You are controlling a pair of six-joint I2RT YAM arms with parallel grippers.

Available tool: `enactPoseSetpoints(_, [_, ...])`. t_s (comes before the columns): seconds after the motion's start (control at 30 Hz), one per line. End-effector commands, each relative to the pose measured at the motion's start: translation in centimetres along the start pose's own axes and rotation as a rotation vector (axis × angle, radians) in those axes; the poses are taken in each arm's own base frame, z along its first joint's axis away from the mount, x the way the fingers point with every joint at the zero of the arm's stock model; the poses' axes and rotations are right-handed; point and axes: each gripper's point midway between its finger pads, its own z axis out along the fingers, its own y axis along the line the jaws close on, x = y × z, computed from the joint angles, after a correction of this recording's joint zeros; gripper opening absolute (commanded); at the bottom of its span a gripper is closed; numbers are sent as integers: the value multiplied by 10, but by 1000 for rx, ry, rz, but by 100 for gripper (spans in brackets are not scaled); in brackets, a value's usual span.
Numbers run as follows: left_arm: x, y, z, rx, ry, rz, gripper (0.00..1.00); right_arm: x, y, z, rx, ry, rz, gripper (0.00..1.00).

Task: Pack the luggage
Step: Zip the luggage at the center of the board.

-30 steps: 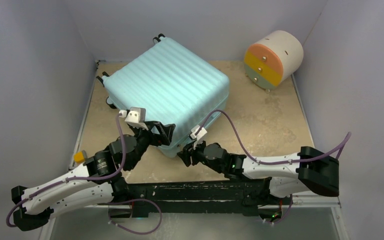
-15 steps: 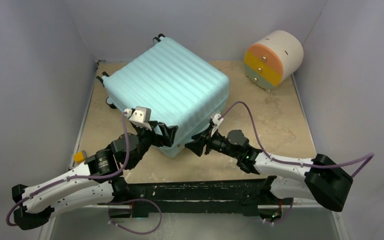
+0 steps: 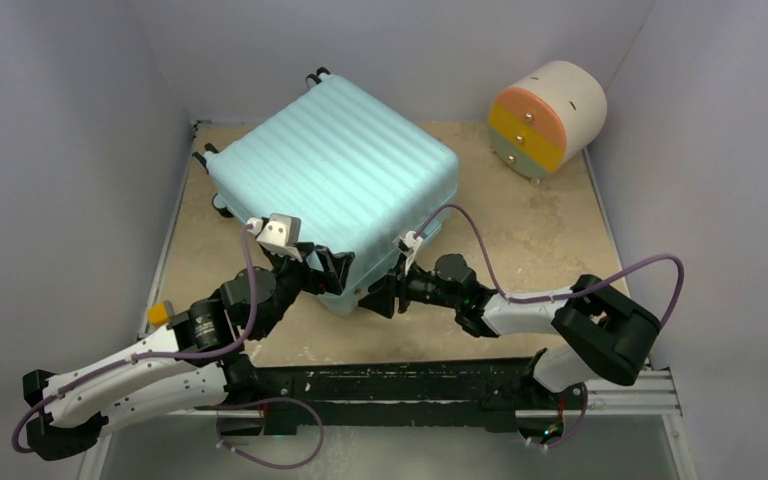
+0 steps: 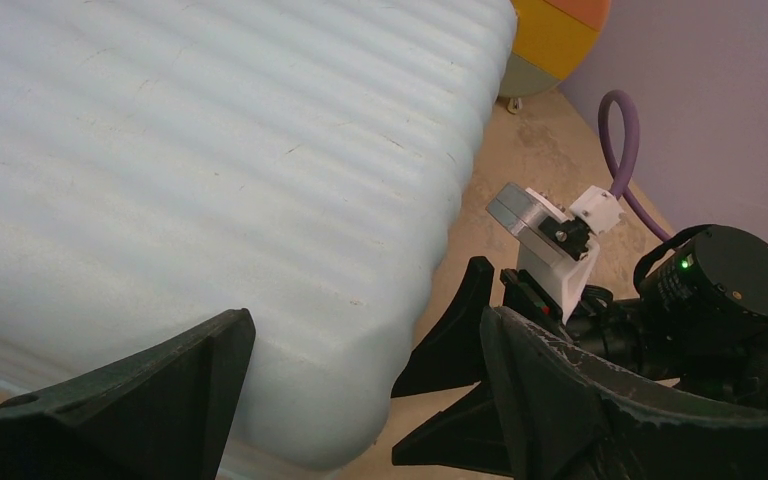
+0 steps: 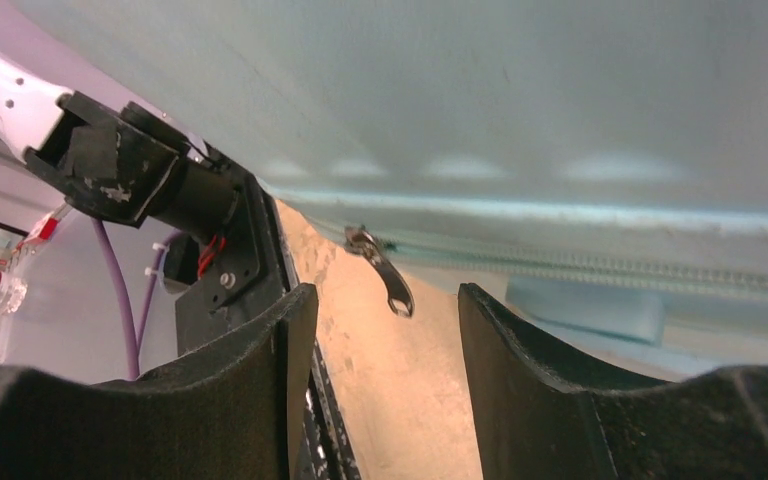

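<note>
**Right wrist view: zipper pull hangs between parted fingers**

Right wrist camera shows one metal zipper pull (image 5: 385, 270) dangling from the zip line of the pale blue suitcase (image 3: 335, 180). The right gripper (image 5: 380, 330) has its fingers spread to either side of that pull and clasps nothing, a stance that suits closing on the tab to run the zip. Which way the zip should travel cannot be told: the shell lies flat and closed on the table (image 3: 550, 240), which would fit a case awaiting opening as well as one packed and being sealed.

Just beside the suitcase's near corner, the left gripper (image 3: 322, 268) holds its jaws wide around the corner's edge, probably to steady the shell. Beyond the suitcase's far right corner stands one round drawer cabinet (image 3: 548, 117).

One suitcase, two grippers, one cabinet.
</note>
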Motion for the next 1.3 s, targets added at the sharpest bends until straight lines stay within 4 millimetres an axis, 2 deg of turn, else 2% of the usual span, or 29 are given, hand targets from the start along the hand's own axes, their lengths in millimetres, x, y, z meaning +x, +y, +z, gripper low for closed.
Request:
enactPoseSetpoints(0.0, [1, 1, -2, -1, 16, 10, 88, -36, 16, 11, -70, -94, -47, 57])
enactPoseSetpoints(0.23, [0, 3, -2, -16, 15, 19, 88, -30, -1, 16, -8, -96, -36, 57])
enactPoseSetpoints(0.37, [2, 2, 1, -14, 21, 31, 88, -23, -3, 19, -22, -89, -25, 57])
enactPoseSetpoints(0.5, [2, 1, 2, -13, 21, 37, 88, -19, 1, 24, -68, -91, -18, 53])
enactPoseSetpoints(0.67, [2, 1, 3, -20, 27, 46, 88, -28, 0, 26, -58, -133, 3, 46])
enactPoseSetpoints(0.9, [2, -1, 5, -14, 22, 44, 88, -41, 14, 24, -114, -187, 29, 39])
enactPoseSetpoints(0.97, [3, -1, 5, -17, 22, 44, 88, -42, 13, 25, -106, -188, 37, 36])
enactPoseSetpoints(1.23, [7, 1, 7, -28, 34, 54, 88, -44, 16, 23, -112, -204, 46, 2])
enactPoseSetpoints(1.27, [7, 1, 7, -29, 34, 54, 88, -42, 15, 23, -97, -199, 44, 0])
